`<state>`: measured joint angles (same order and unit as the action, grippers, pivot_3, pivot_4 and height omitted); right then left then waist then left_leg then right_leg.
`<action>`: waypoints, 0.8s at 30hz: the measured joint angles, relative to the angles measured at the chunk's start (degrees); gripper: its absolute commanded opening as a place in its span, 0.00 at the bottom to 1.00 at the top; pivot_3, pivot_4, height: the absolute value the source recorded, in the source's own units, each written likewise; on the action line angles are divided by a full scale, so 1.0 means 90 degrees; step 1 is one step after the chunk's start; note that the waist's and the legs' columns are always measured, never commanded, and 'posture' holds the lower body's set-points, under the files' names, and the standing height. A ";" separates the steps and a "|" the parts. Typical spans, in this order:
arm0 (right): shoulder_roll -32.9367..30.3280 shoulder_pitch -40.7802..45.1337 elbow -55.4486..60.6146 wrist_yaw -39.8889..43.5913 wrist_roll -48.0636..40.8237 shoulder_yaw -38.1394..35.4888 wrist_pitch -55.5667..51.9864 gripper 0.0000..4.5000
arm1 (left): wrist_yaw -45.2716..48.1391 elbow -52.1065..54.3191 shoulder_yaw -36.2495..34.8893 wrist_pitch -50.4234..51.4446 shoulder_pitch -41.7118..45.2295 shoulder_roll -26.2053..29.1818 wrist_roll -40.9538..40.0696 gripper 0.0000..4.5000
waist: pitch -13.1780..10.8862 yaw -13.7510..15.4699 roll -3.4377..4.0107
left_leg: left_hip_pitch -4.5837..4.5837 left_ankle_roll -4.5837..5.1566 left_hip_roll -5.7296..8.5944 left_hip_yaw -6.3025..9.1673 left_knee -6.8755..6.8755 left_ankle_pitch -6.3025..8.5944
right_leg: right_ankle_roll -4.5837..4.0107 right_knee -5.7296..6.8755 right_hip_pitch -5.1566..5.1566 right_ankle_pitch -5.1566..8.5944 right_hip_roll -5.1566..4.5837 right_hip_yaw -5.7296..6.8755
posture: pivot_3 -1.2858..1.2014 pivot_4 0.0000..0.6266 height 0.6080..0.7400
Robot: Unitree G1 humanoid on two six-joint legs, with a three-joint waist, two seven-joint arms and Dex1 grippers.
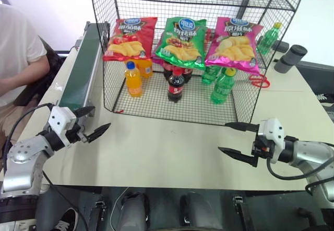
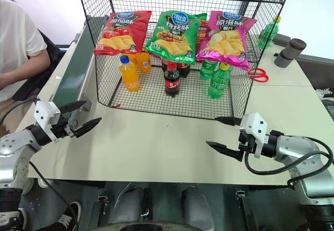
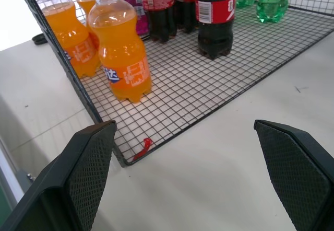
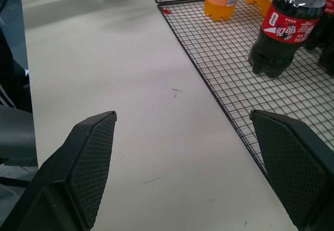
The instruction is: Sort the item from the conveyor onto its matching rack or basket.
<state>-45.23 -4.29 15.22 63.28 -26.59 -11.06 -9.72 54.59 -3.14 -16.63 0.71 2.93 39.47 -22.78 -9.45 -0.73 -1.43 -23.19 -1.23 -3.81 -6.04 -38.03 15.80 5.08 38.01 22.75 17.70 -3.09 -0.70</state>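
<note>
- I count three crisp bags hanging side by side on the front of the tall black wire-mesh shelving cage (image 1: 271,58): a red crisp bag (image 1: 130,37), the large glossy green crisp bag (image 1: 182,42) and a magenta crisp bag (image 1: 234,44).
- On the cage's bottom grid shelf I see three orange soda bottles (image 3: 121,48), at least two dark cola bottles (image 1: 175,84) and several green bottles (image 1: 223,86); I cannot count the green ones for certain.
- The long narrow dark green conveyor belt (image 1: 83,69) with pale grey rails runs along the left side of the pale table (image 1: 167,147), with no bag on it.
- My left gripper (image 1: 88,122) hovers over the table near the conveyor's near end, its two black fingers spread wide and holding nothing.
- My right gripper (image 1: 237,140) hovers at the table's right front, also spread wide and holding nothing.
- The green bag hangs well apart from both, beyond and between them, in the middle of the three.
- It faces me, showing a round blue logo and a picture of crisps.
</note>
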 measured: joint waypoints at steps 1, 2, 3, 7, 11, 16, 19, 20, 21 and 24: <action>0.0000 0.0018 -0.0023 0.0000 0.0007 0.0014 0.0008 0.95 | -0.0005 0.0000 0.0004 -0.0010 0.0000 0.0000 0.0026 1.00 | 0.0000 0.0000 0.0000 | 0.0000 0.0000 0.0000 0.0000 0.0000 0.0000 | 0.0000 0.0000 0.0000 0.0000 0.0000 0.0000 | 0.52 0.24 1.00; 0.0000 0.0032 -0.0048 -0.0003 0.0018 0.0018 0.0011 0.95 | -0.0010 0.0000 0.0009 -0.0023 -0.0001 -0.0001 0.0052 1.00 | 0.0000 0.0000 0.0000 | 0.0000 0.0000 0.0000 -0.0001 0.0000 0.0000 | 0.0000 0.0000 0.0000 0.0000 0.0000 0.0000 | 0.52 0.24 1.00; 0.0001 0.0037 -0.0066 -0.0005 0.0033 0.0017 0.0013 0.95 | -0.0013 0.0000 0.0010 -0.0036 -0.0001 -0.0002 0.0076 1.00 | 0.0000 0.0001 0.0000 | 0.0000 0.0000 0.0001 0.0000 0.0000 0.0000 | 0.0000 0.0000 0.0000 0.0000 0.0000 0.0000 | 0.52 0.24 1.00; 0.0047 0.0017 -0.0098 -0.0050 0.0071 0.0071 0.0019 0.95 | -0.0065 -0.0049 0.0010 -0.0028 -0.0001 -0.0002 0.0124 1.00 | 0.0000 0.0001 0.0000 | 0.0000 0.0000 0.0001 0.0000 0.0000 0.0000 | 0.0000 0.0001 0.0000 0.0000 0.0002 0.0000 | 0.52 0.24 1.00; 0.0107 -0.0079 -0.0097 -0.0060 0.0172 0.0181 0.0086 0.95 | -0.0060 -0.0173 0.0009 -0.0090 0.0023 -0.0002 0.0149 1.00 | 0.0000 -0.0003 0.0000 | 0.0000 -0.0001 0.0001 0.0000 -0.0002 0.0000 | 0.0001 0.0002 0.0000 0.0000 0.0005 0.0000 | 0.52 0.24 1.00; 0.0123 0.0031 -0.0097 -0.0115 0.0179 0.0185 0.0090 0.95 | 0.0016 -0.0262 0.0009 -0.0338 0.0146 -0.0001 0.0167 1.00 | 0.0000 0.0001 0.0000 | 0.0001 -0.0002 0.0001 0.0000 -0.0005 -0.0001 | 0.0001 0.0004 -0.0001 -0.0001 0.0010 -0.0001 | 0.52 0.24 1.00; 0.0122 0.0027 -0.0098 -0.0112 0.0182 0.0185 0.0090 0.95 | 0.0007 -0.0417 0.0007 -0.0481 0.0218 -0.0001 0.0215 1.00 | 0.0000 0.0003 0.0000 | 0.0001 -0.0002 0.0001 0.0000 -0.0005 -0.0001 | 0.0001 0.0004 0.0000 -0.0001 0.0015 -0.0002 | 0.52 0.24 1.00; 0.0122 0.0027 -0.0098 -0.0112 0.0185 0.0185 0.0090 0.95 | 0.0008 -0.0465 0.0008 -0.0522 0.0231 -0.0002 0.0217 1.00 | 0.0000 0.0004 0.0000 | 0.0001 -0.0002 0.0001 0.0000 -0.0005 -0.0001 | 0.0001 0.0004 0.0000 -0.0001 0.0016 -0.0002 | 0.52 0.24 1.00; 0.0122 0.0026 -0.0098 -0.0113 0.0188 0.0186 0.0090 0.95 | 0.0008 -0.0496 0.0008 -0.0537 0.0239 -0.0002 0.0217 1.00 | 0.0000 0.0004 0.0000 | 0.0001 -0.0002 0.0001 0.0000 -0.0005 -0.0001 | 0.0002 0.0004 0.0000 -0.0001 0.0016 -0.0002 | 0.52 0.24 1.00; 0.0122 0.0029 -0.0098 -0.0114 0.0189 0.0185 0.0087 0.95 | 0.0034 -0.0531 0.0008 -0.0590 0.0242 -0.0002 0.0216 1.00 | 0.0000 -0.0001 0.0000 | 0.0001 -0.0003 0.0000 0.0000 -0.0005 -0.0001 | 0.0002 0.0005 0.0000 -0.0001 0.0017 -0.0003 | 0.52 0.24 1.00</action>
<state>-44.13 -4.03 14.35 62.26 -24.89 -9.39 -8.94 54.89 -7.91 -16.56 -4.60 5.10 39.45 -20.84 -9.44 -0.74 -1.43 -23.18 -1.26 -3.81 -6.04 -38.07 15.79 5.09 38.05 22.75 17.69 -2.94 -0.72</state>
